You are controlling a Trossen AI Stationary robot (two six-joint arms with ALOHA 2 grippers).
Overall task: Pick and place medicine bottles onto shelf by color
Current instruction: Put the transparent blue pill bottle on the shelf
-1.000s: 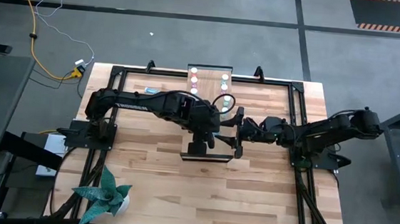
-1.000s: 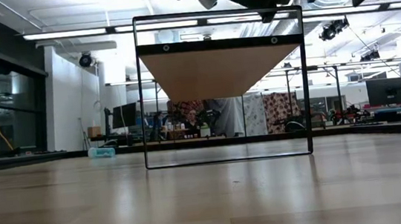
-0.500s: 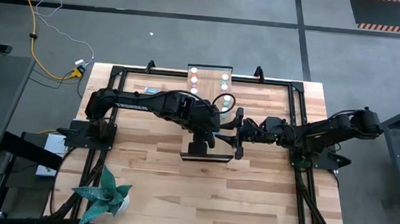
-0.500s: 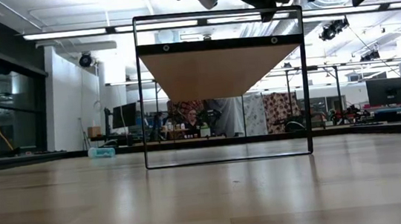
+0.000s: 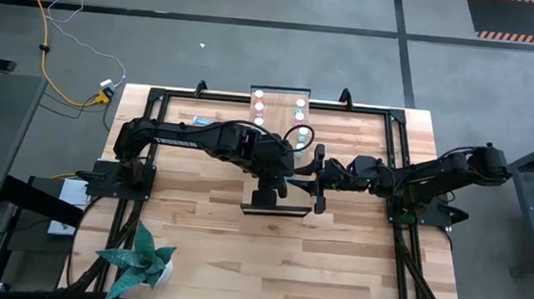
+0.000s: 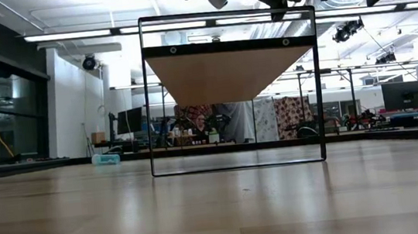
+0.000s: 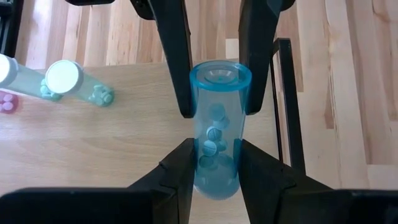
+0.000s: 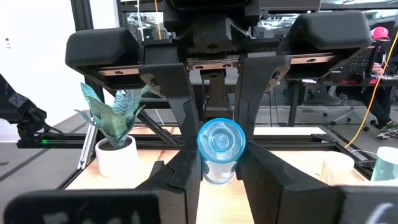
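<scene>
1. Bench [image 5: 335, 260]: a wide butcher-block top with a dark frame along its edges; it carries everything listed below.
2. Shelf [image 5: 275, 150]: a long, narrow, pale wood board raised above the bench on a thin dark frame, running from the bench's far edge toward its middle. In the low view its underside [image 6: 228, 72] shows as a pale wedge inside the frame.
3. Left arm [image 5: 192, 136]: reaches from the bench's left side to the near end of the shelf.
4. Right arm [image 5: 437, 174]: reaches from the bench's right side to the same end of the shelf, meeting the left arm there.
5. Plant [image 5: 141, 258]: a small potted plant at the bench's near left corner, well apart from the shelf.
6. Left gripper [image 7: 214, 165]: its fingers are closed on the lower body of the blue bottle.
7. Right gripper [image 8: 216, 168]: faces the left gripper above the near end of the shelf; its fingers [image 8: 180, 171] press against both sides of the same bottle, just by its closed blue end.
8. Blue bottle [image 7: 217, 134]: a clear blue vial holding pale pills, its closed blue end toward the right gripper, held between both grippers above the shelf.
9. Other bottles [image 5: 280, 105]: capped vials standing in two short rows at the far end of the shelf; two teal ones [image 7: 78, 84] stand on the board near the blue bottle.
</scene>
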